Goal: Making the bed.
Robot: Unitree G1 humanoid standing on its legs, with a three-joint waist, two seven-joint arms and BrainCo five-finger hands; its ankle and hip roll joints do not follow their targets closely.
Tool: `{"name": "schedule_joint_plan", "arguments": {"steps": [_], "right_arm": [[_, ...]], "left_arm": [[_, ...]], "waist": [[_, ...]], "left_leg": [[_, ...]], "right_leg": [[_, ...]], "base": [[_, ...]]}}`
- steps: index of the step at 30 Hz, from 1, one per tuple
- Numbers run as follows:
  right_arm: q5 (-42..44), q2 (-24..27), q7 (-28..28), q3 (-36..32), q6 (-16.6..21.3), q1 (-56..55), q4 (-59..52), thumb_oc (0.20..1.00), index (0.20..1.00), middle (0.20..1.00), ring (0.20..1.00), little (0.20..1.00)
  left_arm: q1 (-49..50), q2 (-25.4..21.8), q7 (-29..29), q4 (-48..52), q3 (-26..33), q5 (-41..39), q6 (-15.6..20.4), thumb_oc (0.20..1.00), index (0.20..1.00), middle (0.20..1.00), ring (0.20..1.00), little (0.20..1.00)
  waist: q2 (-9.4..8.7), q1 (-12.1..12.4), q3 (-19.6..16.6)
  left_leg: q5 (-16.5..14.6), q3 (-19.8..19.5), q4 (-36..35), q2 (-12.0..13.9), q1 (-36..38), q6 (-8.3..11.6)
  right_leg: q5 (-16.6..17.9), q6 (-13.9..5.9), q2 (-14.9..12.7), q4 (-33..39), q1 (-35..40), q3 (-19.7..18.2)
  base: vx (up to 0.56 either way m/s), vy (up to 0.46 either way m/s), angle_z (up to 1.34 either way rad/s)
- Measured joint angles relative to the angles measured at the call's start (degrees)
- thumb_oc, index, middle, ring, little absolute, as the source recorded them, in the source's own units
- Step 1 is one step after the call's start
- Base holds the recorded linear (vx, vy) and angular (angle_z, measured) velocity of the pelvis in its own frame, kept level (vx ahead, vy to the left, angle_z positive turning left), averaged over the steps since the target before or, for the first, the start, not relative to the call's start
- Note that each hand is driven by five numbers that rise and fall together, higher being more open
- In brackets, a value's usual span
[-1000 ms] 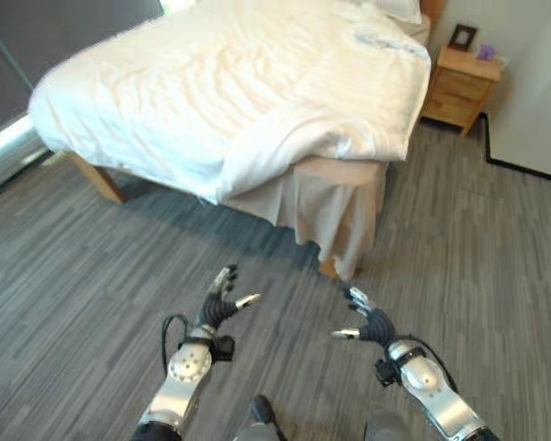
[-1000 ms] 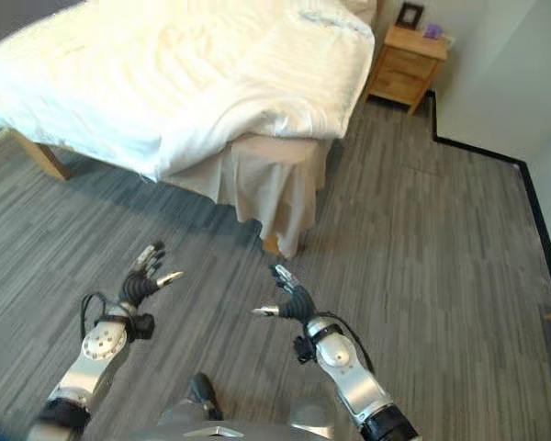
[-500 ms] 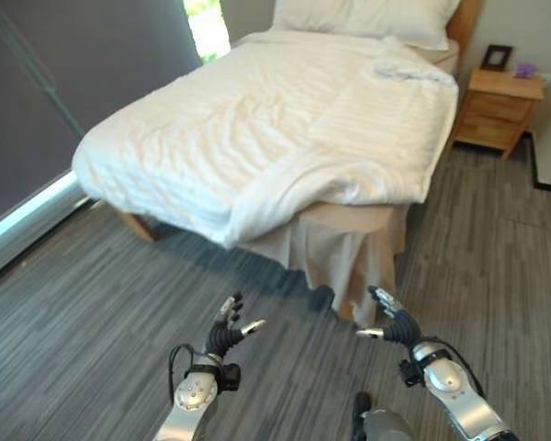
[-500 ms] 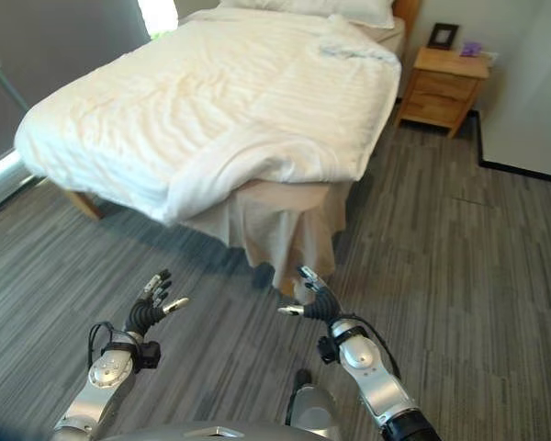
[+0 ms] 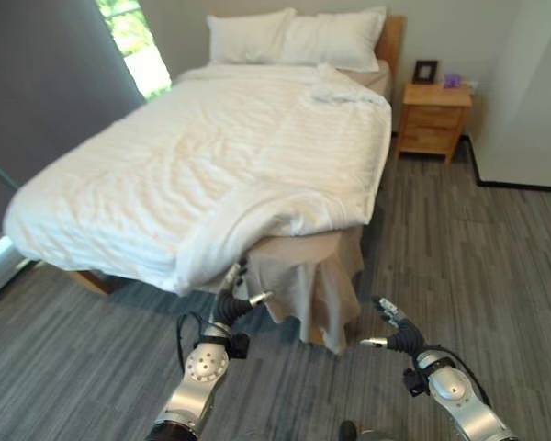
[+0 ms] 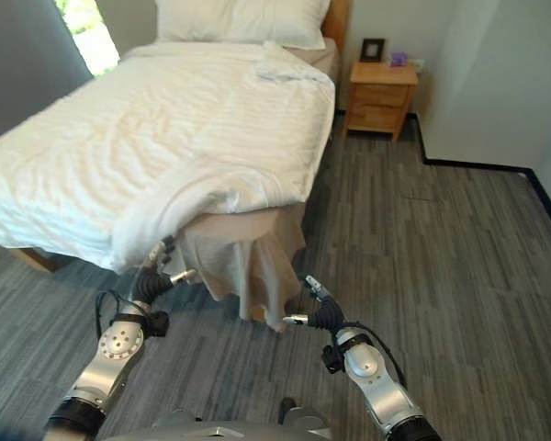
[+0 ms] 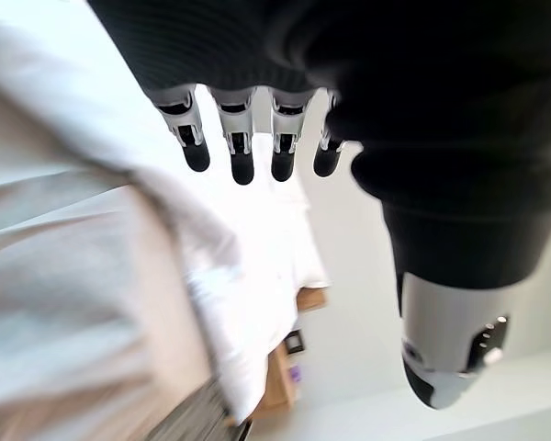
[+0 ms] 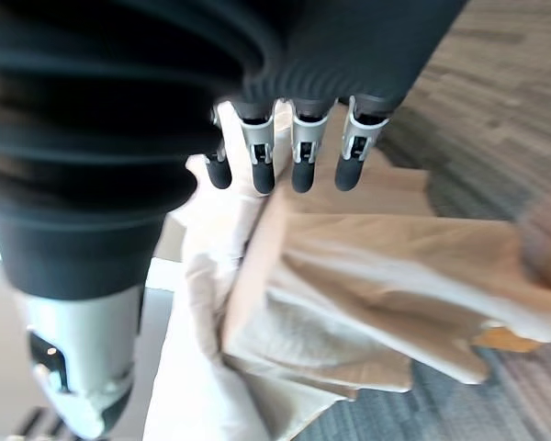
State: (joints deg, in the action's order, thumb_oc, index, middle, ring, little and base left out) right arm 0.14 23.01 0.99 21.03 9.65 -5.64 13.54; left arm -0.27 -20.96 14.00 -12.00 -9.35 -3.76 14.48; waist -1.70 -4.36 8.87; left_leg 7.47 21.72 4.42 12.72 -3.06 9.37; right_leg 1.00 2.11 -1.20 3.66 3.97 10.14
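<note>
We are now closer to the bed; left hand nears the duvet corner, right hand too, both open and empty.

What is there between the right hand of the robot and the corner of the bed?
In the right eye view, bare grey floor separates the right hand from the beige bed skirt at the bed's corner; nothing else lies there.

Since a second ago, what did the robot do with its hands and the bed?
The camera tilted up, so the pillows came into view; the bed itself didn't shift. The left hand now shows against the duvet corner hanging off the foot; the right hand is to the right of the beige bed skirt. Both stayed open and took hold of nothing. The nightstand is unchanged.
</note>
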Motion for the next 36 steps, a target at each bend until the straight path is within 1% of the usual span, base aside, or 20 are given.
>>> {"name": "schedule_joint_plan", "arguments": {"steps": [2,4,6,7,9,10,12,14,15,16,18,20,21,23,24,25,26,30,32,36], "right_arm": [[0.0,0.4,-0.3,0.1,0.1,-1.2,0.0,1.0,1.0,1.0,1.0,1.0],[-0.1,1.4,-0.7,-0.1,0.1,-2.4,-0.7,1.0,1.0,1.0,1.0,1.0],[-0.2,3.3,-1.1,-0.5,0.2,-4.5,-2.3,1.0,1.0,1.0,1.0,1.0],[-0.2,3.7,-1.3,-0.6,0.1,-4.9,-2.3,1.0,1.0,1.0,1.0,1.0],[-0.2,3.1,-2.2,0.0,-0.3,-6.3,-3.2,1.0,1.0,1.0,1.0,1.0],[-0.2,2.7,-3.0,0.2,-0.3,-6.9,-4.7,1.0,1.0,1.0,1.0,1.0],[-0.3,2.8,-3.7,0.4,-0.2,-6.5,-5.2,1.0,1.0,1.0,1.0,1.0],[-0.5,2.5,-4.8,0.5,0.4,-5.7,-6.2,1.0,1.0,1.0,1.0,1.0],[-1.3,2.4,-5.1,0.5,0.3,-5.6,-6.3,1.0,1.0,1.0,1.0,1.0],[-2.4,2.3,-5.3,0.5,0.4,-6.6,-6.4,1.0,1.0,1.0,1.0,1.0],[-2.4,1.9,-5.3,0.0,0.3,-7.9,-6.4,1.0,1.0,1.0,1.0,1.0],[-2.3,1.0,-5.4,0.3,0.4,-9.3,-6.3,1.0,1.0,1.0,1.0,1.0],[-2.3,1.1,-5.5,1.0,0.3,-9.3,-6.3,1.0,1.0,1.0,1.0,1.0],[-2.3,1.1,-6.5,1.8,0.4,-11.9,-8.3,1.0,1.0,1.0,1.0,1.0],[-2.3,1.1,-6.6,1.8,0.4,-13.3,-9.4,1.0,1.0,1.0,1.0,1.0],[-2.2,1.6,-6.8,2.0,0.7,-13.9,-9.1,1.0,1.0,1.0,1.0,1.0],[-1.9,2.4,-7.0,1.9,0.7,-13.8,-7.8,1.0,1.0,1.0,1.0,1.0],[-1.2,8.5,-6.6,1.6,0.9,-12.5,-7.6,1.0,1.0,1.0,1.0,1.0],[-1.0,9.9,-6.4,1.9,1.0,-10.0,-7.5,1.0,1.0,1.0,1.0,1.0],[0.6,9.7,-5.6,2.1,2.0,-7.1,-7.6,1.0,1.0,1.0,1.0,1.0]], "left_arm": [[-1.7,-1.3,1.6,-0.1,0.9,2.9,-0.5,1.0,1.0,1.0,1.0,1.0],[-3.4,-1.9,2.6,0.1,2.5,5.3,-0.8,1.0,1.0,1.0,1.0,1.0],[-4.3,-2.3,3.9,0.9,4.5,9.0,-2.1,1.0,1.0,1.0,1.0,1.0],[-4.5,-2.5,4.1,1.0,4.9,9.8,-2.4,1.0,1.0,1.0,1.0,1.0],[-6.8,-7.4,5.7,1.1,6.1,13.8,-4.7,1.0,1.0,1.0,1.0,1.0],[-9.1,-10.6,6.4,1.0,6.8,16.1,-6.2,1.0,1.0,1.0,1.0,1.0],[-11.5,-13.3,6.8,0.3,6.8,18.6,-7.6,1.0,1.0,1.0,1.0,1.0],[-17.4,-19.5,7.5,-4.5,5.7,22.5,-10.5,1.0,1.0,1.0,1.0,1.0],[-19.4,-21.5,7.4,-6.6,4.7,23.2,-11.6,1.0,1.0,1.0,1.0,1.0],[-21.2,-22.8,7.8,-7.7,4.5,25.1,-12.9,1.0,1.0,1.0,1.0,1.0],[-23.5,-24.5,8.2,-9.8,2.3,28.3,-14.2,1.0,1.0,1.0,1.0,1.0],[-28.7,-25.9,8.5,-17.1,-3.1,32.5,-15.5,1.0,1.0,1.0,1.0,1.0],[-30.4,-25.9,8.5,-20.2,-4.7,33.9,-16.0,1.0,1.0,1.0,1.0,1.0],[-37.8,-26.1,8.0,-32.0,-14.1,36.9,-16.9,1.0,1.0,1.0,1.0,1.0],[-38.9,-26.1,8.0,-32.4,-15.3,37.9,-17.1,1.0,1.0,1.0,1.0,1.0],[-39.9,-26.0,8.0,-32.0,-16.3,39.0,-17.0,1.0,1.0,1.0,1.0,1.0],[-40.3,-26.0,8.1,-31.8,-17.1,40.5,-17.1,1.0,1.0,1.0,1.0,1.0],[-47.2,-24.5,8.3,-37.1,-23.7,43.4,-17.1,1.0,1.0,1.0,1.0,1.0],[-52.0,-24.4,8.4,-42.2,-24.5,43.4,-17.2,1.0,1.0,1.0,1.0,1.0],[-56.7,-25.1,9.0,-50.9,-26.9,43.3,-17.6,1.0,1.0,1.0,1.0,1.0]], "waist": [[1.03,-0.3,0.2],[2.44,-0.1,0.2],[5.3,-0.5,-0.7],[5.91,-0.6,-1.1],[4.34,-0.5,-1.9],[3.52,-0.5,-2.0],[3.65,-0.7,-1.7],[2.97,-2.5,-0.5],[2.85,-3.4,-0.4],[2.52,-5.2,-0.3],[1.84,-6.0,-0.4],[1.78,-7.4,-0.5],[1.47,-8.1,-0.8],[-0.06,-12.0,-1.4],[-0.89,-12.7,-1.7],[-1.02,-12.9,-1.6],[-0.28,-12.8,-1.5],[6.42,-13.4,-1.7],[7.29,-14.2,-1.4],[7.26,-15.7,0.4]], "left_leg": [[0.7,3.6,-4.9,0.3,0.2,-0.61],[1.2,6.4,-5.9,0.4,0.3,-1.27],[1.6,6.4,-8.7,-0.5,3.6,-1.8],[1.8,6.7,-9.6,-0.7,4.5,-2.38],[-0.5,8.1,-10.1,-3.9,6.9,-5.84],[-1.1,8.6,-9.8,-5.2,7.3,-6.8],[-1.7,9.2,-9.8,-5.7,7.4,-7.25],[-3.4,9.8,-9.8,-7.4,9.2,-8.87],[-3.7,9.4,-9.8,-7.8,9.4,-9.22],[-5.7,9.6,-10.1,-8.7,10.3,-9.53],[-6.7,9.9,-10.1,-9.4,11.3,-8.79],[-7.2,9.2,-10.1,-9.4,11.1,-7.85],[-7.1,8.8,-10.1,-9.4,10.7,-7.66],[-6.6,6.1,-10.1,-9.5,9.5,-6.0],[-6.5,5.5,-10.1,-9.7,9.4,-5.43],[-6.3,5.6,-10.1,-8.9,9.9,-3.68],[-6.2,5.9,-10.2,-7.6,10.1,-2.44],[-5.3,5.9,-10.1,-3.9,5.8,-1.93],[-4.8,6.7,-10.1,-3.5,3.0,-1.84],[-4.8,8.5,-10.1,-4.2,-0.3,-1.09]], "right_leg": [[-0.1,-0.1,0.7,1.2,1.5,-0.2],[-0.4,-0.71,0.8,2.1,2.6,-0.5],[-1.7,-3.13,1.1,2.3,4.6,-1.0],[-2.1,-3.74,1.1,2.3,5.1,-1.2],[-3.7,-6.62,-2.2,-0.1,5.9,-1.6],[-5.4,-8.46,-4.0,-3.9,4.6,-1.3],[-7.0,-10.03,-5.3,-11.2,1.1,-0.9],[-7.6,-13.62,-9.5,-33.9,-9.3,-1.3],[-8.1,-14.54,-11.4,-40.1,-13.0,-0.7],[-8.1,-14.54,-13.7,-42.1,-16.3,-1.4],[-8.0,-13.73,-16.3,-35.9,-17.2,-1.3],[-5.7,-12.38,-16.5,-21.3,-16.7,-3.2],[-4.6,-12.73,-16.2,-17.0,-16.2,-4.7],[0.0,-13.57,-15.7,-2.1,-12.5,-8.6],[0.3,-13.62,-15.7,-0.4,-11.5,-8.7],[5.5,-14.24,-14.8,0.7,-11.0,-8.7],[10.2,-13.81,-13.7,1.6,-10.5,-8.4],[10.4,-11.85,-9.7,2.0,-14.4,-6.6],[11.0,-11.1,-9.0,2.0,-17.8,-6.9],[12.1,-11.29,-8.9,2.0,-22.6,-9.2]], "base": [[0.3,0.118,-0.12],[0.34,0.13,-0.1],[0.5,0.157,-0.11],[0.44,0.145,-0.08],[0.24,0.114,-0.09],[0.14,0.096,-0.08],[0.08,0.091,0.0],[0.12,0.066,0.05],[0.28,-0.015,0.21],[0.28,-0.056,0.23],[0.32,-0.099,0.03],[0.28,-0.13,-0.05],[0.24,-0.12,0.21],[0.22,-0.11,0.57],[0.11,-0.092,0.49],[0.0,-0.066,0.14],[-0.06,-0.068,-0.11],[-0.08,-0.049,-0.03],[-0.09,-0.035,-0.15],[-0.05,-0.041,-0.24]]}}
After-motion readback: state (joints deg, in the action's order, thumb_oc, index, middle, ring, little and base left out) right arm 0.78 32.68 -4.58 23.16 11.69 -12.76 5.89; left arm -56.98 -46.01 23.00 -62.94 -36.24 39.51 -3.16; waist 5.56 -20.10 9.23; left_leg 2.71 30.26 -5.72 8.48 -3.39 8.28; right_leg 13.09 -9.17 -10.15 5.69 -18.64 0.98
